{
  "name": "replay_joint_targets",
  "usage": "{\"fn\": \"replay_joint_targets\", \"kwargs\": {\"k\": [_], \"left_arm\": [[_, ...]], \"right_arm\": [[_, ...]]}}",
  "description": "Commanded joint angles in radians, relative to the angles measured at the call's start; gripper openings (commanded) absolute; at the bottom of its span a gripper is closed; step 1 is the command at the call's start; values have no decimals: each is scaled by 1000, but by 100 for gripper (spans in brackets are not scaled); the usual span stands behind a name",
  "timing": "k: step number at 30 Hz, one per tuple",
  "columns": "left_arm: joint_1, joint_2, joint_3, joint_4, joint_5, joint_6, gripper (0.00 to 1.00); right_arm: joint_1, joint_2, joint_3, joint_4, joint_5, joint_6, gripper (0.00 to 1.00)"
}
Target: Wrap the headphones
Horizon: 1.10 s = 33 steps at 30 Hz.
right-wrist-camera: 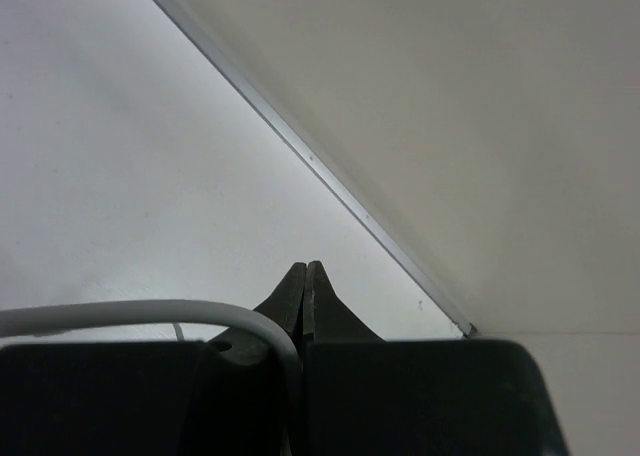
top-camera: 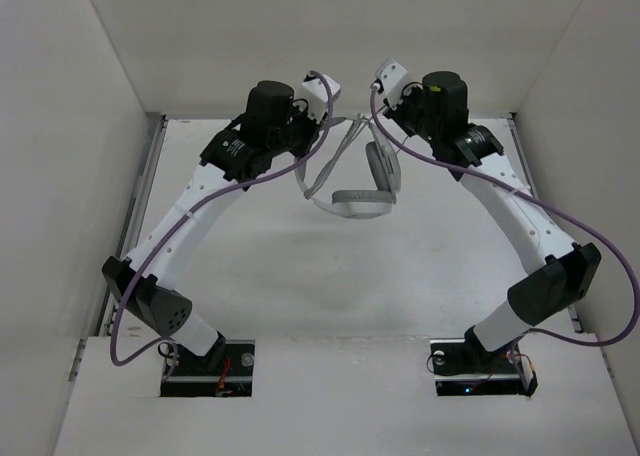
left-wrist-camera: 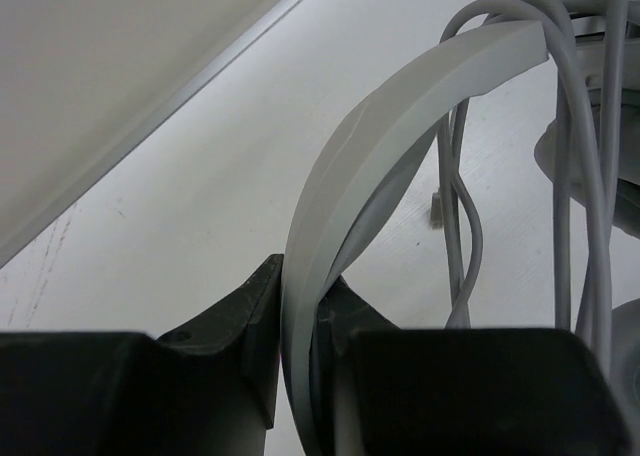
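Left wrist view: my left gripper (left-wrist-camera: 301, 291) pinches the headband (left-wrist-camera: 400, 111), cable (left-wrist-camera: 560, 136) loops already over it at upper right; my right gripper (right-wrist-camera: 305, 274), clamped on the cable, likely has more to wind.

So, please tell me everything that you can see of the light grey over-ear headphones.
The light grey over-ear headphones are held from both sides. The left gripper clamps the flat, curved, plastic-looking headband. The thin grey cable loops over the headband several times, and the shut right gripper pinches a strand. Two padded oval earcups show in the top view.
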Motion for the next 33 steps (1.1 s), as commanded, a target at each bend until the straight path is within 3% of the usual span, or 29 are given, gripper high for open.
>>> {"fn": "replay_joint_targets", "kwargs": {"k": [1, 11, 17, 19, 25, 29, 33], "left_arm": [[-11, -78, 85, 14, 87, -59, 0], [-54, -43, 261, -11, 244, -144, 0], [-71, 33, 465, -8, 332, -269, 0], [-80, 67, 542, -5, 352, -305, 0], [-87, 155, 703, 18, 394, -378, 0], [-56, 204, 786, 69, 394, -447, 1], [-12, 245, 855, 98, 382, -480, 1]], "right_arm": [[-59, 2, 11, 98, -20, 101, 2], [-103, 9, 15, 92, -203, 271, 5], [-151, 21, 8, 118, -583, 569, 5], [-158, 21, -29, 192, -735, 722, 5], [-102, 5, -211, 555, -1001, 1156, 12], [-41, 2, -348, 865, -1060, 1443, 17], [22, -5, -472, 1094, -1055, 1620, 22]]}}
